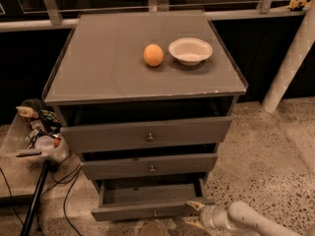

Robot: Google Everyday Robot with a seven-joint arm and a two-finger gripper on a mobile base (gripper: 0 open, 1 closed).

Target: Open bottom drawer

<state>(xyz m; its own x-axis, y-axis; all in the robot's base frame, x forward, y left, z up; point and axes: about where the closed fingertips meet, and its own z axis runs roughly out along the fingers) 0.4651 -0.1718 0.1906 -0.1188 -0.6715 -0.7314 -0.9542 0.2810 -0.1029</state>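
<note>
1. Far left: clear bin (22, 144) of clutter, just beside the grey cabinet (123, 134).
2. Tabletop (103, 68) of that cabinet: one orange (153, 55), with a white bowl (190, 50) just beside it on the right.
3. Bottom drawer (142, 210): lowest of three and standing part-way out. Its inside shows, and a small round knob (155, 213) sits at the centre of its front.
4. My gripper (193, 215): low above the floor, at the right front corner of the bottom drawer. The jaws are spread and pinch nothing.
5. Far right: white post (290, 68), leaning, on the speckled floor (266, 151).
</note>
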